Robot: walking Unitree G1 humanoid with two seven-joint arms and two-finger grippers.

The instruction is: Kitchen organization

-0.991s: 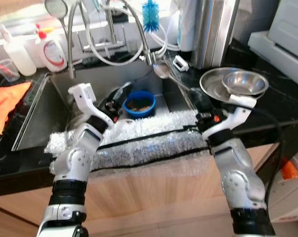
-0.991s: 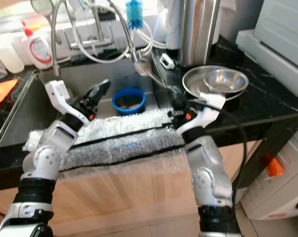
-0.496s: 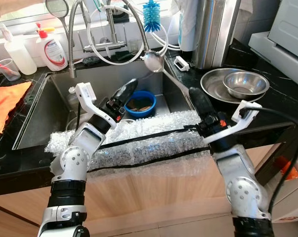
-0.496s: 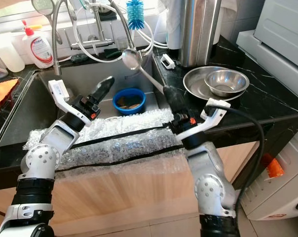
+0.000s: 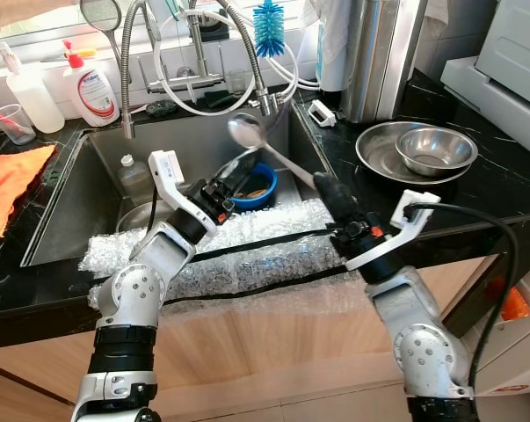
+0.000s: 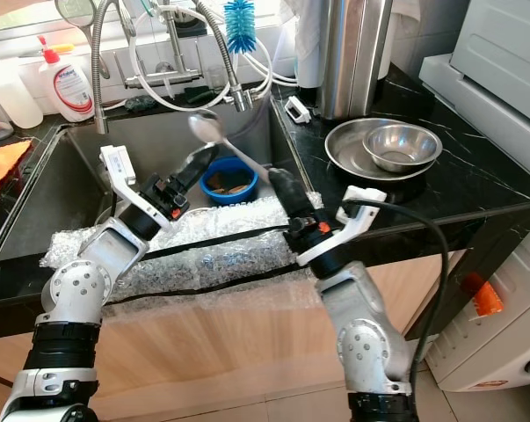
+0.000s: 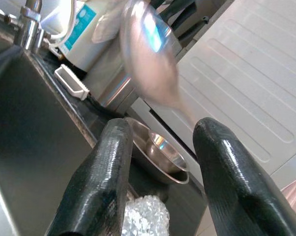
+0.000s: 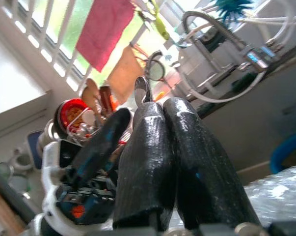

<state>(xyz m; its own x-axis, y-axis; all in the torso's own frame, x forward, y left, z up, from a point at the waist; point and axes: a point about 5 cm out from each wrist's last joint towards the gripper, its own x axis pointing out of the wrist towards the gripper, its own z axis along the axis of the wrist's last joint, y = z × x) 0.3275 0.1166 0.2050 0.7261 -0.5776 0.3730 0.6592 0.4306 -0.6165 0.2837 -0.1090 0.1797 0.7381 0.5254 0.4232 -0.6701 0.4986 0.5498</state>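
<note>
A long steel spoon (image 5: 246, 132) points up and away over the sink (image 5: 98, 176), its bowl below the faucet. My right gripper (image 5: 328, 190) is shut on the lower end of its handle, above the bubble wrap (image 5: 247, 255) that lies along the sink's front edge. The left gripper (image 5: 238, 169) stands open just left of the handle, over the blue bowl (image 5: 257, 185). In the left wrist view the blurred spoon (image 7: 150, 49) lies beyond the gap between the two spread fingers (image 7: 103, 182). From the right wrist, the closed fingers (image 8: 152, 147) show the spoon's bowl (image 8: 142, 91) above their tips.
Two nested steel bowls (image 5: 423, 149) sit on the black counter at the right. Faucet hoses (image 5: 194, 79) and a blue brush (image 5: 267, 26) hang over the sink's back. Soap bottles (image 5: 89, 88) and an orange cloth (image 5: 10, 185) are at the left. A small bottle (image 5: 134, 176) lies in the sink.
My right gripper has swung the spoon leftward, from the counter's edge to over the sink. The left gripper has moved right and closer to the spoon's handle.
</note>
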